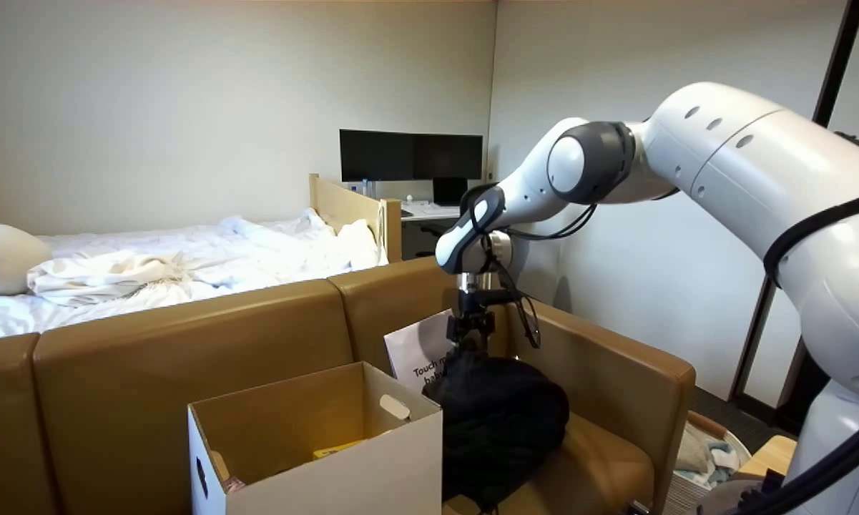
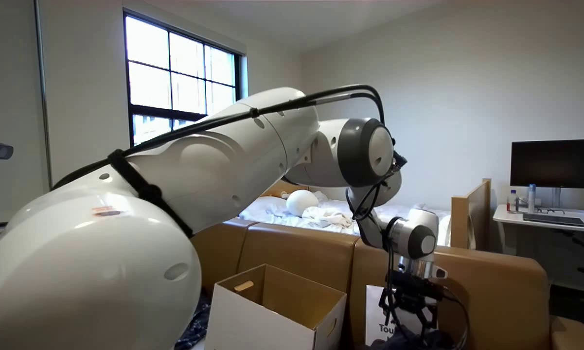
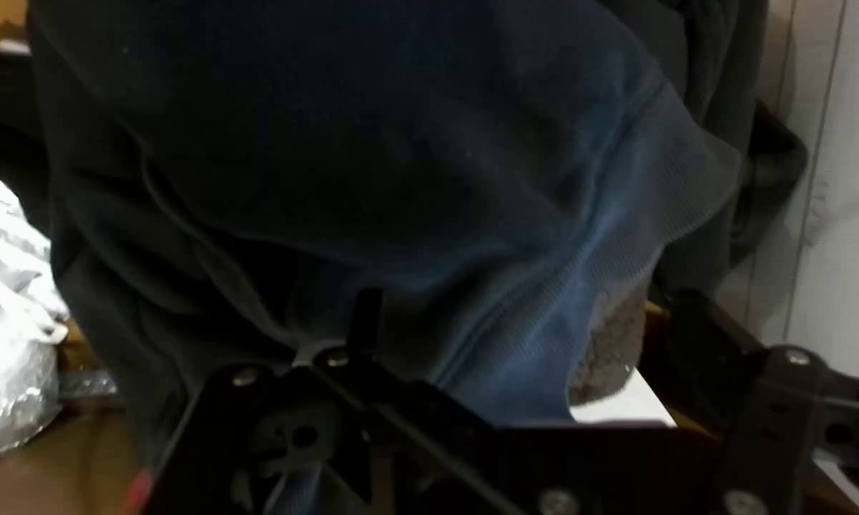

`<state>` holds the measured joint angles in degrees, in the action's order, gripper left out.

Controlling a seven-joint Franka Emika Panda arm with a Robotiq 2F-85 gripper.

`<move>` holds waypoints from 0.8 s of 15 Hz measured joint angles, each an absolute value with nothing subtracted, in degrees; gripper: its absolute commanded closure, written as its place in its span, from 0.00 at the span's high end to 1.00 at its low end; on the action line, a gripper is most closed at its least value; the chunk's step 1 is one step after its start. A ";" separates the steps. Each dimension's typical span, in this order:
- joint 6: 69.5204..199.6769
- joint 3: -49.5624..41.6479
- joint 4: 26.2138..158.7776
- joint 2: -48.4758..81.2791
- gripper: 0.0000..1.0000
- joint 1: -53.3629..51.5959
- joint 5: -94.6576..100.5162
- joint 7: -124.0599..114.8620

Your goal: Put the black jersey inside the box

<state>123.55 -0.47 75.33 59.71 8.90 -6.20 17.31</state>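
The black jersey [image 1: 504, 422] is bunched on the seat of the brown sofa [image 1: 193, 343], between the cardboard box [image 1: 372, 476] and the armrest [image 1: 615, 350]; all that shows of it is outside the box. In an exterior view the box's corner hides part of it, so I cannot tell whether the two touch. The end effector [image 3: 529, 307] points down over the top of the garment, fingers standing wide apart, with loose fabric below and between them; it has nothing clamped. Whether the fingertips touch the cloth is too dark to make out. The jersey fills most of the wrist view, a ribbed edge curving along its right part. The box is in front of the backrest [image 2: 301, 248], open top upward, white outside and brown within, with handle holes; something yellow [image 1: 337, 449] lies inside. Behind the jersey, a white printed sheet [image 1: 411, 350] leans against the backrest, its text beginning "Touch". Dark blue patterned cloth [image 2: 194, 321] shows beside the box in an exterior view. Beyond the sofa stands a bed [image 1: 354, 207] with rumpled white bedding [image 1: 257, 247] and a round white object [image 1: 3, 259] on it, and two dark monitors [image 1: 375, 155] stand farther back.
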 measured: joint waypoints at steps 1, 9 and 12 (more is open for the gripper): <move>123.54 -0.80 74.12 62.03 1.00 8.49 -5.26 16.56; 118.38 -1.65 51.97 79.85 1.00 7.99 -1.84 16.42; 115.42 -1.65 44.99 85.77 1.00 7.97 -1.59 16.51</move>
<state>115.42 -1.65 44.99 85.77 7.97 -1.59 16.51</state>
